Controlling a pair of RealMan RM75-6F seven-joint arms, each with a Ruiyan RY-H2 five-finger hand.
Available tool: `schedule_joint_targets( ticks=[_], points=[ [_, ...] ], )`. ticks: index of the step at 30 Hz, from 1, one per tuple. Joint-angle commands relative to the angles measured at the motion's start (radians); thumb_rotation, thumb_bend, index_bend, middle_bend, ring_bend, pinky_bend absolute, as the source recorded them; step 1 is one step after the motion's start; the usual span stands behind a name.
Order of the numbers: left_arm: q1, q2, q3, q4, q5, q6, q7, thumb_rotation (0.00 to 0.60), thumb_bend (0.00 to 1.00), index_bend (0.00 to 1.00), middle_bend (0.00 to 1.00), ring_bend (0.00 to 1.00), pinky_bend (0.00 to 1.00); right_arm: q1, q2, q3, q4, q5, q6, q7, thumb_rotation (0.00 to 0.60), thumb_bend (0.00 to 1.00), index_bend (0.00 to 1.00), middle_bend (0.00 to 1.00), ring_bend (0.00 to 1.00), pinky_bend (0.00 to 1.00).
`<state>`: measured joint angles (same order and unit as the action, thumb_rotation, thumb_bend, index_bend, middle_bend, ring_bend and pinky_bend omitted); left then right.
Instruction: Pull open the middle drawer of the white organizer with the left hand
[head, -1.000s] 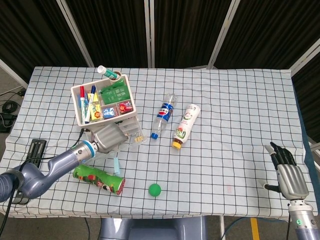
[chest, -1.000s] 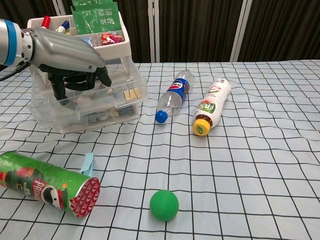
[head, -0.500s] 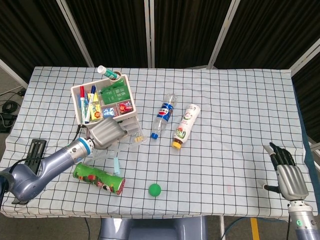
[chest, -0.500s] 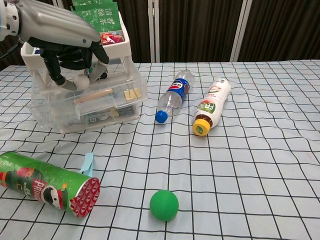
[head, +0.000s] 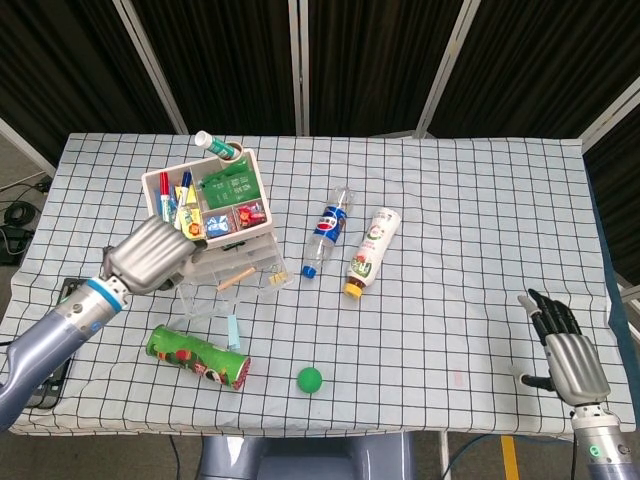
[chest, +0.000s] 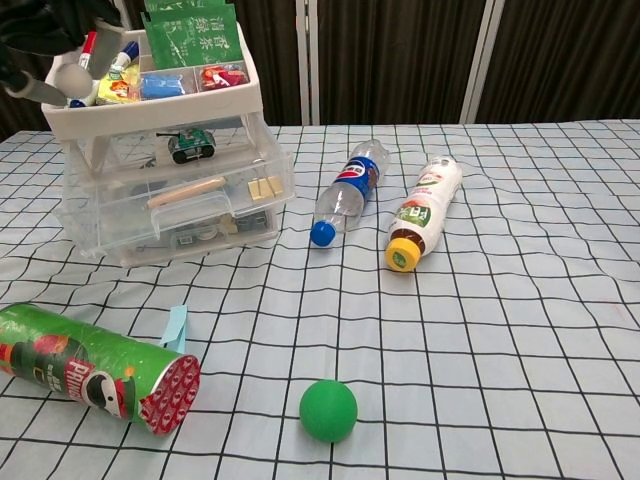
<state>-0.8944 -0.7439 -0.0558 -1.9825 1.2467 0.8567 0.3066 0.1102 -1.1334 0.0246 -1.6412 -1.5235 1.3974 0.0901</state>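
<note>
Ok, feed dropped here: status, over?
Left robot hand off the organizer, holding nothing. Right robot hand open, idle. Middle drawer sticks out a long way. Nothing in the way.

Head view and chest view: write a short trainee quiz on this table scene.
1. True or false: the green ball lies inside the white organizer.
2. The blue-capped bottle is: A upright, B lying on its side, C stacked on the green can.
3. Fill in: the hand nearest the white organizer is the robot's ____ hand.
Key: 1 false; 2 B; 3 left, the left hand.
</note>
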Motion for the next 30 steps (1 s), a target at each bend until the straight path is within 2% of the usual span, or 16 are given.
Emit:
schedule_joint_targets(
  ticks=[1,5,11,13,17,25,30],
  points=[
    [0.071,0.035,0.018,-0.013,0.030,0.060,-0.051,0.600,0.34,0.54,0.82,0.73,0.70,-0.001,0.004,-0.003,-0.004,-0.006,0.003,0.008,0.600,0.04,0.00,0.00,0.00,0.00],
    [0.165,0.047,0.044,0.000,0.050,0.137,-0.098,0.600,0.34,0.54,0.82,0.73,0.70,-0.001,0.011,-0.006,-0.010,-0.012,0.003,0.023,0.600,0.04,0.00,0.00,0.00,0.00],
    [0.276,0.012,0.074,0.038,0.053,0.230,-0.149,0.600,0.34,0.53,0.82,0.73,0.70,-0.003,0.019,-0.012,-0.022,-0.026,0.010,0.031,0.600,0.04,0.00,0.00,0.00,0.00],
    [0.358,-0.054,0.101,0.091,0.040,0.305,-0.150,0.600,0.34,0.54,0.82,0.73,0.70,-0.007,0.023,-0.020,-0.032,-0.046,0.020,0.026,0.600,0.04,0.00,0.00,0.00,0.00],
    [0.428,-0.187,0.104,0.192,0.061,0.395,-0.120,0.600,0.34,0.54,0.82,0.73,0.70,-0.010,0.022,-0.029,-0.039,-0.061,0.026,0.014,0.600,0.04,0.00,0.00,0.00,0.00],
    [0.466,-0.362,0.071,0.303,0.030,0.404,-0.141,0.600,0.34,0.55,0.82,0.73,0.70,-0.017,0.022,-0.044,-0.054,-0.093,0.041,-0.006,0.600,0.04,0.00,0.00,0.00,0.00],
    [0.470,-0.429,0.054,0.355,0.007,0.390,-0.107,0.600,0.34,0.55,0.82,0.73,0.70,-0.020,0.029,-0.047,-0.059,-0.099,0.048,0.002,0.600,0.04,0.00,0.00,0.00,0.00]
  ],
)
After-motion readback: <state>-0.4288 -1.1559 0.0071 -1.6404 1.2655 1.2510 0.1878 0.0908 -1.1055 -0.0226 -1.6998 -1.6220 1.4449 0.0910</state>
